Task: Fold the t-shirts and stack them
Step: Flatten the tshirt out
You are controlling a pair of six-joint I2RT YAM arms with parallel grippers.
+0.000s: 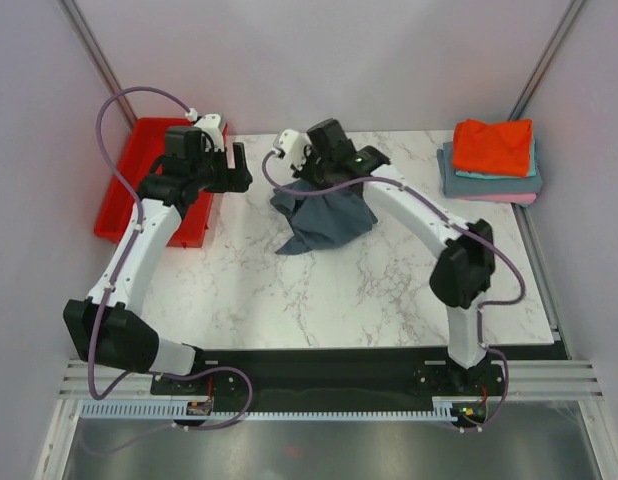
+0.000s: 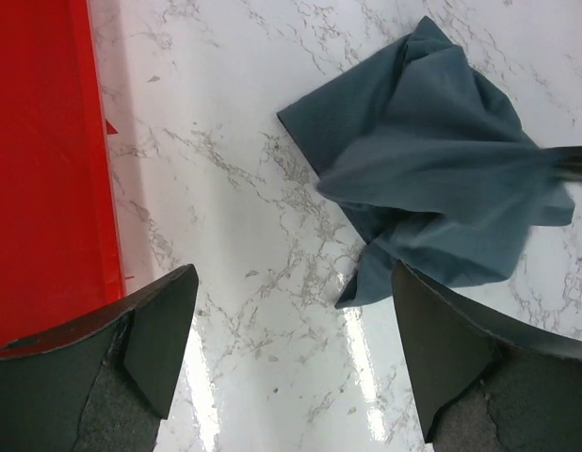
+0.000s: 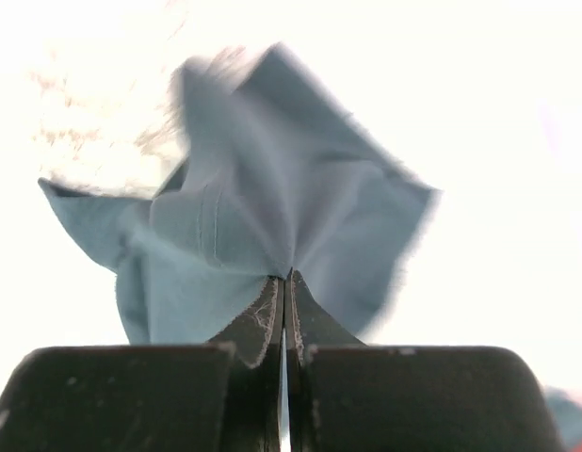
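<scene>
Counter (image 1: 319,290): marble-patterned; it carried the tray at its left edge and everything else to the tray's right.
Tray (image 1: 124,190): red plastic, the landmark, no part of the job.
Slate shirt (image 1: 329,222): bunched, hung from one pinched point near the tray's right side, its lower folds apparently touching the counter.
Handling: judged light, limp and not slippery. It would sag and twist from a single pinch, so a hem corner or shoulder seam looked the better hold.
Folded stack (image 1: 492,150): orange-red on top, teal, grey-blue and pink beneath, well apart from the tray at the far right.
Right claw (image 3: 285,282): clamped tight on the slate shirt.
Left claw (image 2: 294,278): spread wide, holding nothing, between tray and shirt.
</scene>
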